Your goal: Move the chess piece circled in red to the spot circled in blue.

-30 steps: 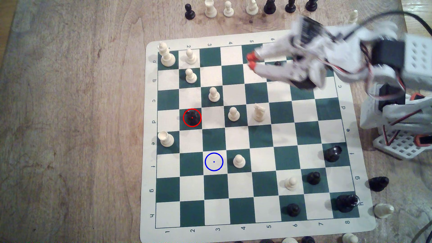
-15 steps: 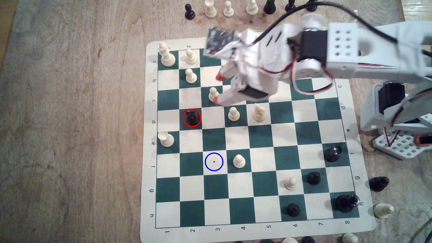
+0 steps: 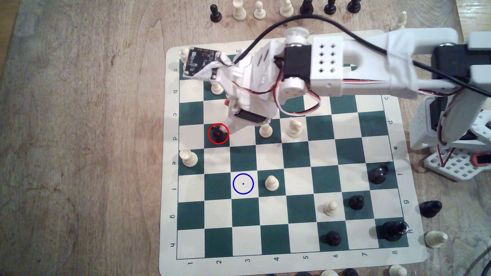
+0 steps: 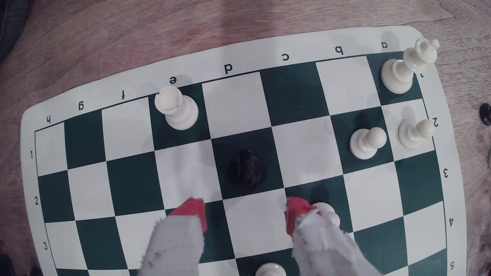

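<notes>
The chess piece [image 3: 217,136], a glossy black knight-like piece ringed in red, stands on dark square d2; in the wrist view the chess piece [image 4: 247,169] sits just beyond my fingertips. My gripper [image 3: 226,116] hovers over the board right beside it, open, nothing held. In the wrist view the gripper [image 4: 245,212] shows two red-tipped fingers [image 4: 194,212] spread wide, with the piece centred ahead of the gap. The spot [image 3: 243,183], a cream square with a blue ring and dot, lies bare two rows nearer the board's h edge.
A cream pawn [image 4: 328,212] stands against one fingertip. Cream pawns [image 3: 265,130] [image 3: 271,183], a cream knight [image 3: 294,127] and a cream rook [image 3: 188,158] stand around the piece and spot. Black pieces cluster at the exterior view's lower right. Spare pieces line the table beyond the board.
My arm swept from near the middle of the board's a edge toward the exterior view's left and down to the ringed black piece. The fingers, nearly together a second ago, spread apart.
</notes>
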You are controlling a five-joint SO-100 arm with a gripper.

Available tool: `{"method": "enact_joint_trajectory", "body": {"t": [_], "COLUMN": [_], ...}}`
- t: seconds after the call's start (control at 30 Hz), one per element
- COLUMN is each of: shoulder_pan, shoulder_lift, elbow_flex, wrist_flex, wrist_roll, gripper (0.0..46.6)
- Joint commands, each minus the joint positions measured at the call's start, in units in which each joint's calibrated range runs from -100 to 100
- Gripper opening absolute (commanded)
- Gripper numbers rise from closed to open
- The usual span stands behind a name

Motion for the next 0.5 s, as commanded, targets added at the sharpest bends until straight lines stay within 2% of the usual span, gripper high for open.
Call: {"method": "enact_joint_trajectory", "body": {"t": [0.0, 0.47], "shoulder_pan": [0.13, -1.2], "shoulder_lift": [1.35, 13.49], "elbow_flex": [-6.1, -15.99], "wrist_flex": [-1.11, -1.27], "wrist_roll": [0.2, 0.2], "gripper": [17.7, 17.2]}}
